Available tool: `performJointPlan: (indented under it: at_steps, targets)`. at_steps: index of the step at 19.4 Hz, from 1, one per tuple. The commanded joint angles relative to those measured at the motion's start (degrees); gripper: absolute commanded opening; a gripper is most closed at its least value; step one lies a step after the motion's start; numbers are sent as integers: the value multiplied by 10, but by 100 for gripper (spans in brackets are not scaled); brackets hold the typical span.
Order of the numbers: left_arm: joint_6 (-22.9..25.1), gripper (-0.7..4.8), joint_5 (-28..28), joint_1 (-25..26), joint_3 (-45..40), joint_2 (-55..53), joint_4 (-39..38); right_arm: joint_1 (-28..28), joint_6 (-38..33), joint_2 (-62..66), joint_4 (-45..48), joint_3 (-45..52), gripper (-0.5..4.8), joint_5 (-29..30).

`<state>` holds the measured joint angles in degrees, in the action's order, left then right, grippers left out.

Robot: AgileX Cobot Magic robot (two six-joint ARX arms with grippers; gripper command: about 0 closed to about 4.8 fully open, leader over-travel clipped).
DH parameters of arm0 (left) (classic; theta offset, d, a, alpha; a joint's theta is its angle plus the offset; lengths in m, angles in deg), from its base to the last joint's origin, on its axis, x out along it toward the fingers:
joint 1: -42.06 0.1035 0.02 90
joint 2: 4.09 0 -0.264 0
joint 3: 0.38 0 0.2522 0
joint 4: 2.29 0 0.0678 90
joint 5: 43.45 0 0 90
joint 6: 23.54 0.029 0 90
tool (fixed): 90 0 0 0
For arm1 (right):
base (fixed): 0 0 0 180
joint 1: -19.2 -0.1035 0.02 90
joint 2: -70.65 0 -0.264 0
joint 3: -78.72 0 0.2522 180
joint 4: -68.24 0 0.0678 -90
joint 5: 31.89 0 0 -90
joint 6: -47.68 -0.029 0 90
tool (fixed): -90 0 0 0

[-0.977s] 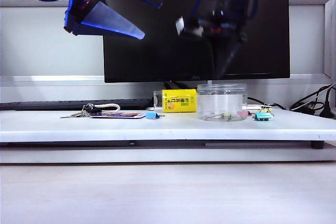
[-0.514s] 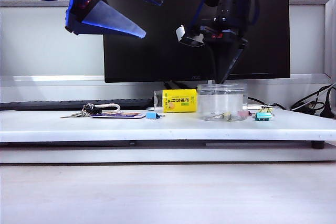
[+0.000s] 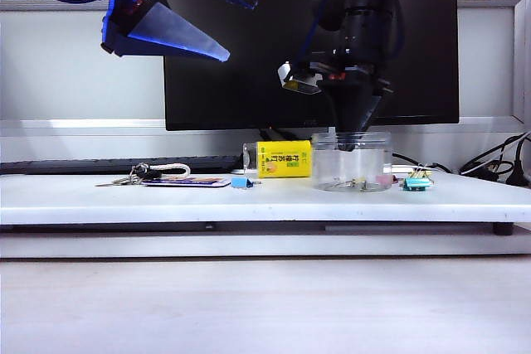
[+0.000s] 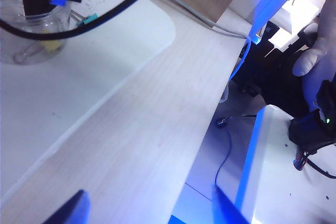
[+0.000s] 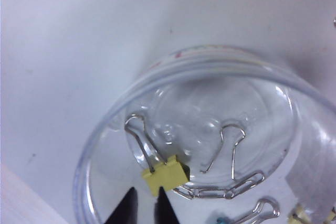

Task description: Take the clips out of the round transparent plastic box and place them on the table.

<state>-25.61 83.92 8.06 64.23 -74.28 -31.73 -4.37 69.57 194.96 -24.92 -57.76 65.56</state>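
Right gripper [image 5: 142, 203] has dropped from above jar rim into round transparent plastic box [image 3: 351, 161]; fingers [image 5: 125, 208] narrowly apart, empty, tips just below rim, well above yellow clip [image 5: 165, 174] on jar floor. Meaning: grasp imminent, no clip extracted yet.

Left gripper [image 3: 178, 6] unchanged, parked high at left, fingers wide apart, empty.

Count: one jar, on bench [image 3: 249, 196] right of centre; one yellow clip clearly inside (further wire loops beside it, count uncertain).
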Motion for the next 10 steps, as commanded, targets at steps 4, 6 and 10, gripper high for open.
performJointPlan:
  at_steps: [4,6,10]
  targets:
    - [0,309,4,-1,2,1,-6,-1,-3,15,0,-2,59,2]
    - [1,309,4,-1,2,1,-10,-1,-2,21,0,-2,68,1]
    - [2,309,3,-1,2,1,-10,-1,12,22,0,-2,69,-7]
